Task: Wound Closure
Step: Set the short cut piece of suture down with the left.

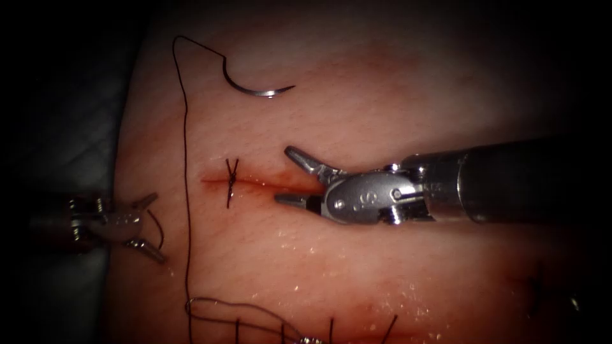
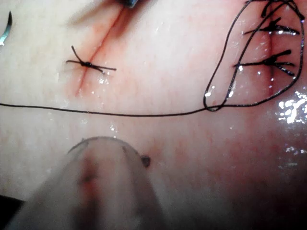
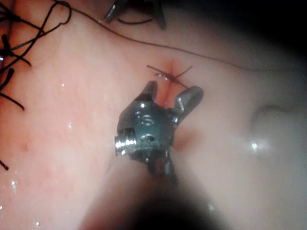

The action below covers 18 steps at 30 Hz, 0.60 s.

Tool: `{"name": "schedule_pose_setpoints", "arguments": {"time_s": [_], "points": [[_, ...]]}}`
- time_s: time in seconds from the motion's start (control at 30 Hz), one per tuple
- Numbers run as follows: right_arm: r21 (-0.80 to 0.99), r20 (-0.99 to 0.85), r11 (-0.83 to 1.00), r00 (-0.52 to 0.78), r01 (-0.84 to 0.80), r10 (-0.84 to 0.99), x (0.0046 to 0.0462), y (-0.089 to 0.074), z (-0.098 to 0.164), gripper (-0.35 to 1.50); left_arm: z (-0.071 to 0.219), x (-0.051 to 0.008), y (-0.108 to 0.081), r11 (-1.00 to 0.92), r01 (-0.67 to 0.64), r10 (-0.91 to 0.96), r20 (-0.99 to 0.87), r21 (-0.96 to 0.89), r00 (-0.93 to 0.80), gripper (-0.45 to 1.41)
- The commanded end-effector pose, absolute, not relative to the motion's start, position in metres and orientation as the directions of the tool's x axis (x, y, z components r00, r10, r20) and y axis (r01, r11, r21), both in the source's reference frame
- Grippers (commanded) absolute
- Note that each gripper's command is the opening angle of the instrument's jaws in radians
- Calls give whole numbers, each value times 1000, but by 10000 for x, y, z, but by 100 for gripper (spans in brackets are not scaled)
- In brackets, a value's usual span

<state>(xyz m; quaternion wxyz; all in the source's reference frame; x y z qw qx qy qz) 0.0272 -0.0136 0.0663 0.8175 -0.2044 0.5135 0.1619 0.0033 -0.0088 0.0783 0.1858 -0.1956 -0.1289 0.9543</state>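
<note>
The curved needle [image 1: 258, 86] lies free on the tissue [image 1: 395, 95] above the cut [image 1: 268, 183], held by neither tool and not in the tissue; it is also in the left wrist view [image 2: 5, 28]. Its thread [image 1: 188, 191] arcs up from its blunt end and runs down the tissue left of the cut. A tied stitch [image 1: 231, 181] with short tails crosses the cut's left part. My right tool [image 1: 290, 176] hovers open over the cut just right of that stitch, holding nothing. My left tool [image 1: 150, 227] stands open at the tissue's left edge, a short thread curl [image 1: 160, 230] across its tips.
A second cut with several tied stitches [image 2: 271, 43] lies along the near edge of the tissue, and a loop of the thread [image 1: 242, 312] rests beside it. Wet droplets glisten on the tissue [image 1: 306, 245] below the right tool.
</note>
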Motion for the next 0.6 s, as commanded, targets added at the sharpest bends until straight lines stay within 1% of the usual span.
{"name": "schedule_pose_setpoints", "arguments": {"time_s": [0.03, 0.17, 0.37, 0.4, 0.43, 0.47, 0.57, 0.6], "points": [[-168, -906, 865, 419, -474, 53, 278, -139, 669, 128, 786, 32, -90, -897, -300, 405, -329, -325, -853, 105], [-172, -906, 864, 420, -473, 49, 280, -142, 670, 128, 782, 51, -95, -901, -285, 392, -335, -327, -857, 111], [-173, -905, 866, 423, -469, 49, 280, -143, 670, 128, 774, 74, -101, -900, -289, 402, -364, -327, -840, 111], [-171, -904, 868, 425, -467, 50, 279, -143, 670, 126, 769, 78, -97, -895, -299, 417, -378, -332, -827, 101], [-170, -904, 868, 424, -467, 51, 278, -142, 670, 126, 767, 78, -94, -890, -310, 430, -388, -335, -815, 98], [-167, -903, 870, 426, -464, 54, 276, -139, 668, 126, 760, 77, -83, -887, -321, 446, -433, -333, -784, 88], [-161, -898, 879, 436, -448, 58, 269, -133, 664, 128, 747, 69, -67, -869, -364, 490, -489, -335, -722, 56], [-157, -898, 882, 437, -445, 61, 265, -131, 663, 128, 742, 65, -61, -862, -378, 504, -499, -337, -705, 56]]}}
